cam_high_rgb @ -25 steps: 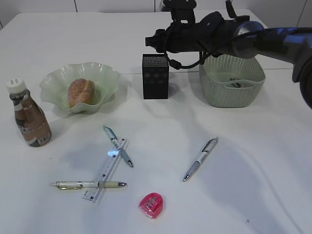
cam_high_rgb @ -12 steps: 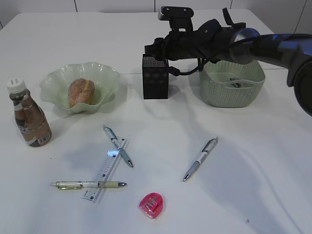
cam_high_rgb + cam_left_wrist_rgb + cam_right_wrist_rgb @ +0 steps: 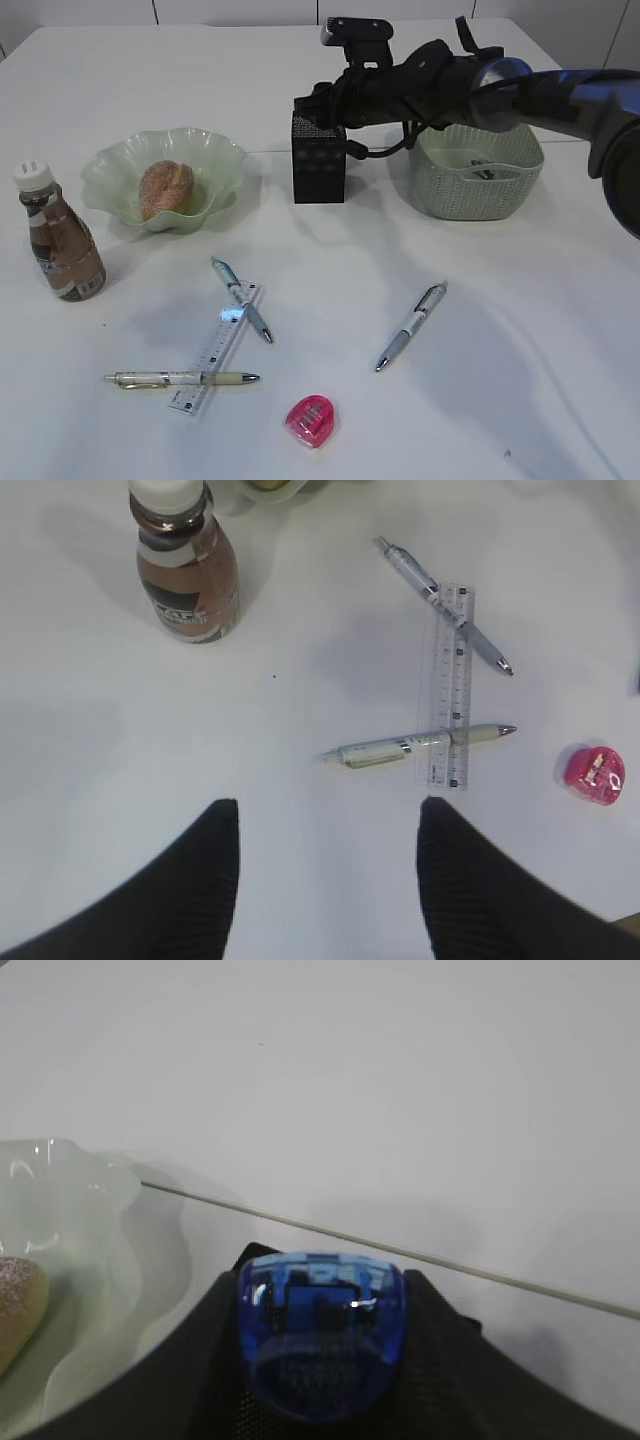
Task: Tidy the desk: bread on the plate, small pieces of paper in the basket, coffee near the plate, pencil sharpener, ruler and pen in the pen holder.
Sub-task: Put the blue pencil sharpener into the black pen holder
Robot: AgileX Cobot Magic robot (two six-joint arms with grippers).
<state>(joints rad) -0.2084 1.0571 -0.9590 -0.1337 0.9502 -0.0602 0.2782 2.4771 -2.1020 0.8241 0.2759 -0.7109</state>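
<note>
My right gripper (image 3: 306, 103) is shut on a blue pencil sharpener (image 3: 322, 1330) and holds it right over the top of the black pen holder (image 3: 319, 165). The bread (image 3: 165, 188) lies on the pale green plate (image 3: 218, 156). The coffee bottle (image 3: 60, 247) stands to the plate's left. A clear ruler (image 3: 215, 347), three pens (image 3: 241, 299) (image 3: 180, 378) (image 3: 412, 326) and a pink sharpener (image 3: 311, 421) lie on the table. My left gripper (image 3: 328, 880) is open and empty above the table, near the ruler (image 3: 450, 685).
The green basket (image 3: 475, 185) stands right of the pen holder, under my right arm, with something small inside. The left wrist view also shows the bottle (image 3: 185, 570) and pink sharpener (image 3: 596, 775).
My right gripper has come down and a little left with the blue sharpener, closer to the pen holder's top. Nothing on the table has moved.
</note>
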